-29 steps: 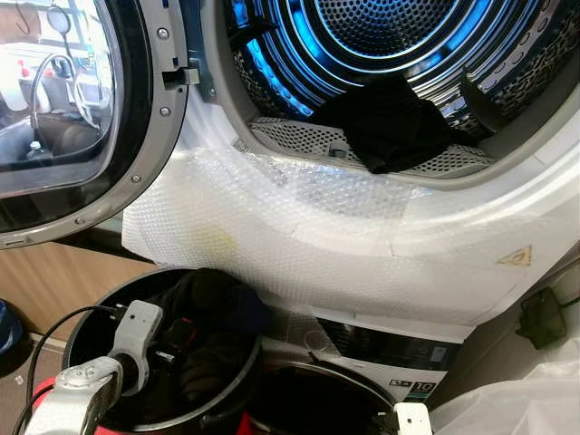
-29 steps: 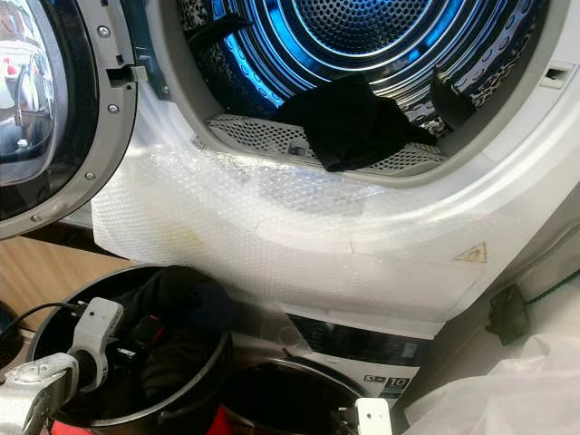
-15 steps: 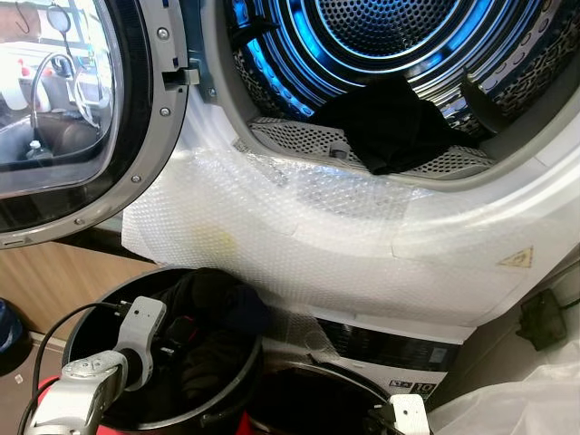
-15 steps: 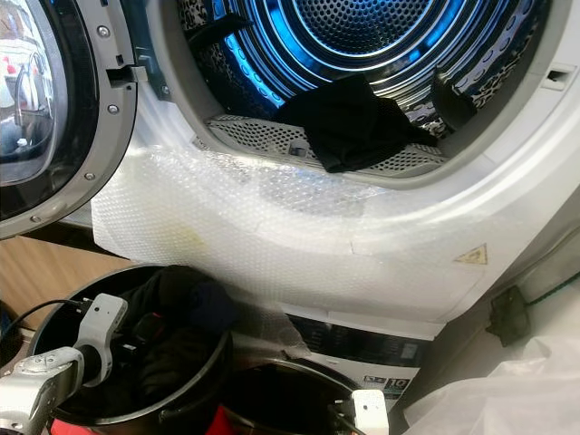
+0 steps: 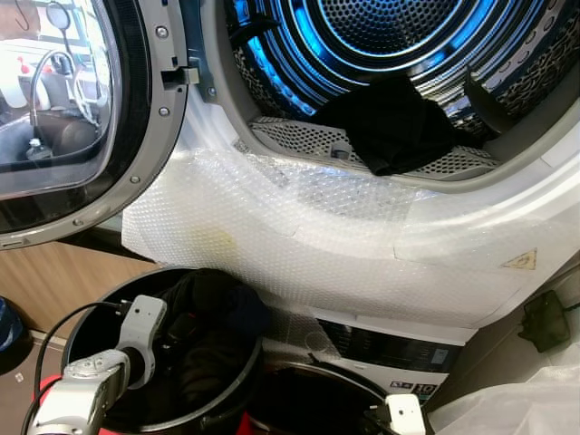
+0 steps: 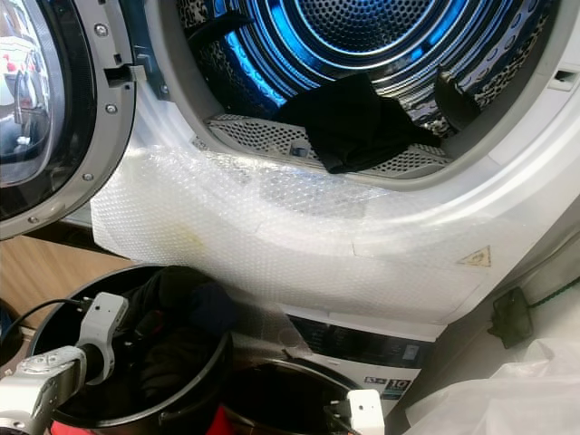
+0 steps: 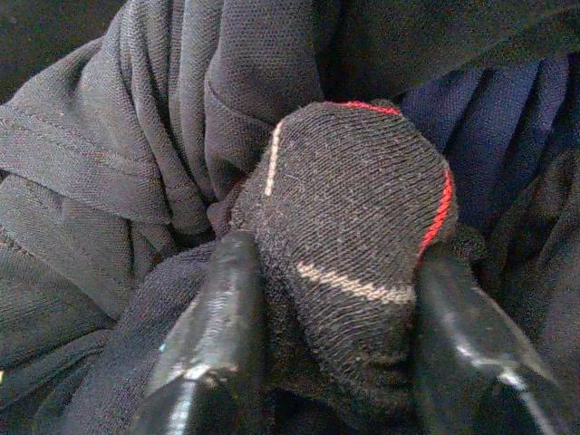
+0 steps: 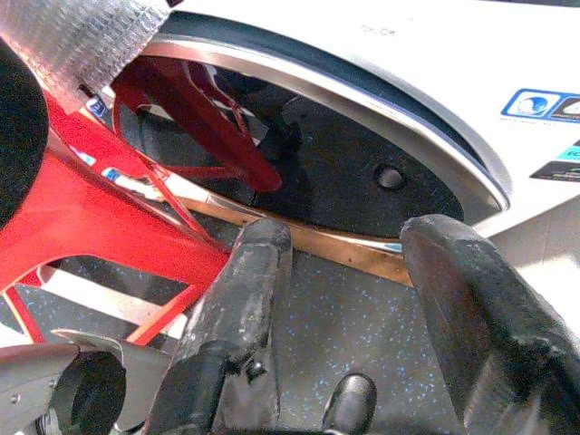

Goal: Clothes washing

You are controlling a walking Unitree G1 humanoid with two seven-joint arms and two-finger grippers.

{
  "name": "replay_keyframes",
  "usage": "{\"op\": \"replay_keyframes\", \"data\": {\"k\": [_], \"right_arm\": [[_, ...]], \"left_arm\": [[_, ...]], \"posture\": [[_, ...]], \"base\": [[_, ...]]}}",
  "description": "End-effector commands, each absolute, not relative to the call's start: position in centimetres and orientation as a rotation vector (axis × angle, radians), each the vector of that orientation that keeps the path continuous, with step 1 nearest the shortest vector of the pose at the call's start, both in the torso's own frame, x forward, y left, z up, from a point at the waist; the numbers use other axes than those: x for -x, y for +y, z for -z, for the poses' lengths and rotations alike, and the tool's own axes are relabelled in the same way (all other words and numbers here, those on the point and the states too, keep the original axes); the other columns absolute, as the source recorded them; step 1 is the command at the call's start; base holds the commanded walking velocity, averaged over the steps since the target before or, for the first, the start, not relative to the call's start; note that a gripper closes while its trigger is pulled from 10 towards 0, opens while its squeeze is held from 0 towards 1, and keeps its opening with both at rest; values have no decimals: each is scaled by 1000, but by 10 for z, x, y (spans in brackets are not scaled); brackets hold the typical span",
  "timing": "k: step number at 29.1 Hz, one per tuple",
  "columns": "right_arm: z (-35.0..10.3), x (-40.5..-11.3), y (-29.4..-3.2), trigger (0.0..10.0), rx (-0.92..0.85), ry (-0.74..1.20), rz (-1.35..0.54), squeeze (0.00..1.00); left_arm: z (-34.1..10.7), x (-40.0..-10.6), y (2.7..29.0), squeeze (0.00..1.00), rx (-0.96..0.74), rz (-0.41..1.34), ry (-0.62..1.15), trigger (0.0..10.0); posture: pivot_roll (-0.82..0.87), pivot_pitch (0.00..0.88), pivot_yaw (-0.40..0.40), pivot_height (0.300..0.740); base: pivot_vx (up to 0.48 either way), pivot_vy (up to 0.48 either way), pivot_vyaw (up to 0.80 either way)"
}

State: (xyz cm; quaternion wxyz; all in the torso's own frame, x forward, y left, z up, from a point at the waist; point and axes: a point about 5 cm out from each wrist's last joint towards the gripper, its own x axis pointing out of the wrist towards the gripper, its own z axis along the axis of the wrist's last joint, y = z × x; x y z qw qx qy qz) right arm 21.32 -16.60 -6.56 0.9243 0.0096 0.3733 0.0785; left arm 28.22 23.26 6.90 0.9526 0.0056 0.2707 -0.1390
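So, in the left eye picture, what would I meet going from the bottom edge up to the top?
Left claw down in the black bucket of dark clothes → bubble wrap over the machine's front → black garment on the drum's lip → blue-lit drum.

Dark clothes [image 5: 213, 335] in black basket [image 5: 100, 313]

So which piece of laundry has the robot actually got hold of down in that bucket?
Start at the big open drum, glowing blue, and drop to the black bucket on a red stand below its left side. Inside, the left end effector pinches a black knitted sock. Thin red and pale stripes set it apart from the plain dark grey and navy clothes around it.
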Motion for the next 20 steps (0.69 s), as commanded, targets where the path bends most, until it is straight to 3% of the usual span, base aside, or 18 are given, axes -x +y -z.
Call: {"op": "replay_keyframes", "data": {"k": [1, 13, 20], "right_arm": [[67, -212, -165, 10000, -19, 775, -164, 0], [68, -211, -163, 10000, -17, 782, -175, 0], [67, -212, -156, 10000, -45, 780, -173, 0]], "left_arm": [[-72, -285, 228, 0, -1, 289, 518, 0], [-73, -289, 222, 0, 21, 258, 465, 0], [-102, -289, 232, 0, 71, 159, 290, 0]], "posture": [[179, 0, -61, 740], [188, 0, -61, 740], [195, 0, -45, 740]], "base": [[0, 0, 0], [0, 0, 0], [0, 0, 0]]}}
